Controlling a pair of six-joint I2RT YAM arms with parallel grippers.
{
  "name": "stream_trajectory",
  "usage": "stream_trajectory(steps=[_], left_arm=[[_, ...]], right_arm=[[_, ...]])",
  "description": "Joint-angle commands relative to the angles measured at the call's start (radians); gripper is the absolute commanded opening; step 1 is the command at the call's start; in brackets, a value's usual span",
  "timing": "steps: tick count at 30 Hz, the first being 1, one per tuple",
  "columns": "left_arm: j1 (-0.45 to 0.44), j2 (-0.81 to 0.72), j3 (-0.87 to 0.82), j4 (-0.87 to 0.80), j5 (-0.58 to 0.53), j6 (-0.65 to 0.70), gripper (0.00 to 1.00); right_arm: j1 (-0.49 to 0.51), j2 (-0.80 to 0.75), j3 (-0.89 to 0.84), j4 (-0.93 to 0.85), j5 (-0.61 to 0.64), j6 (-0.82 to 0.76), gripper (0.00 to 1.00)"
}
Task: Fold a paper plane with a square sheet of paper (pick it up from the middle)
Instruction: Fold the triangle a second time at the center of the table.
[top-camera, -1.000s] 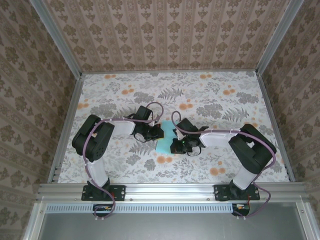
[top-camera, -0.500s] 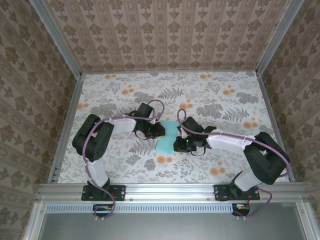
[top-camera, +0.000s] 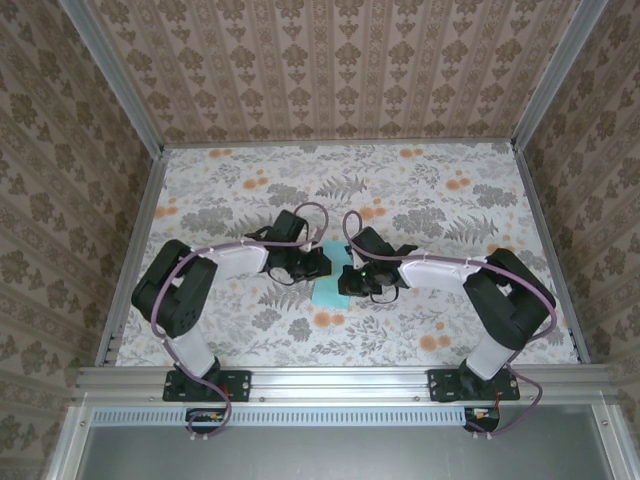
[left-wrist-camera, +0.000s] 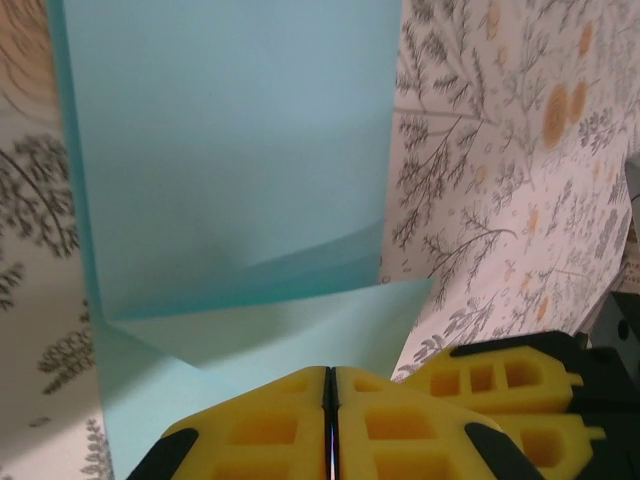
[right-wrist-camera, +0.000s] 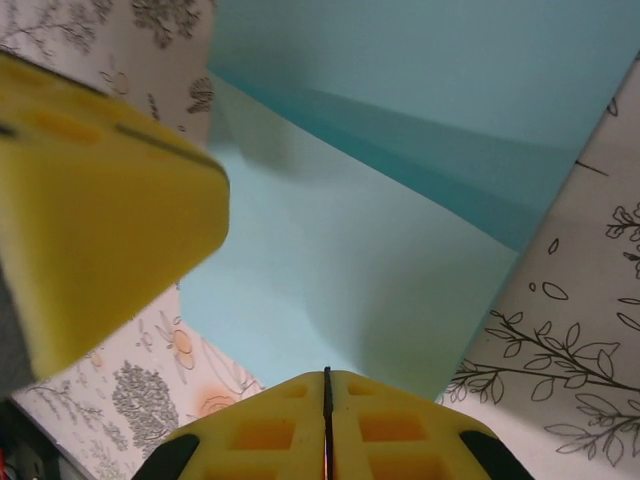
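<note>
The square sheet of paper (top-camera: 327, 290) lies mid-table, light teal, bent into a fold between both grippers. My left gripper (top-camera: 316, 263) is shut on its left edge. In the left wrist view the yellow fingers (left-wrist-camera: 270, 425) are pressed together on the sheet (left-wrist-camera: 230, 150), whose lifted flap curls over the flat layer. My right gripper (top-camera: 347, 279) is shut on the right edge. In the right wrist view, with the gripper (right-wrist-camera: 326, 377) closed, the paper (right-wrist-camera: 380, 270) rises from its tips in two layers. The left gripper's yellow finger (right-wrist-camera: 90, 220) shows close beside it.
The floral tablecloth (top-camera: 430, 200) covers the table, bounded by aluminium rails (top-camera: 135, 250) left and right and patterned walls behind. The right gripper's yellow fingers (left-wrist-camera: 505, 375) sit close to the left gripper's, so the two hands nearly touch.
The right gripper has swung left toward the left gripper, and the teal paper seen from above has narrowed as its sides came together. The left arm's elbow shifted slightly.
</note>
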Motion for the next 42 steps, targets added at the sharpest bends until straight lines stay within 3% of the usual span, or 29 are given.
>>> stream_trajectory(steps=[1,14,20,26,42], left_arm=[[-0.019,0.029,-0.006,0.055,0.025,-0.034,0.09],[-0.034,0.09,-0.018,0.067,0.032,-0.02,0.08],[-0.02,0.106,-0.044,0.047,-0.083,0.052,0.09],[-0.005,0.146,-0.068,0.099,-0.129,0.096,0.1],[0.127,0.153,-0.009,0.017,-0.172,0.18,0.1]], right_arm=[[0.005,0.019,0.006,-0.006,-0.019,0.017,0.08],[0.005,0.084,-0.003,-0.062,-0.015,0.008,0.07],[0.006,0.102,-0.019,-0.126,0.022,-0.017,0.07],[0.003,0.103,-0.041,-0.15,0.027,-0.034,0.07],[-0.005,0.081,-0.063,-0.148,0.03,-0.03,0.07]])
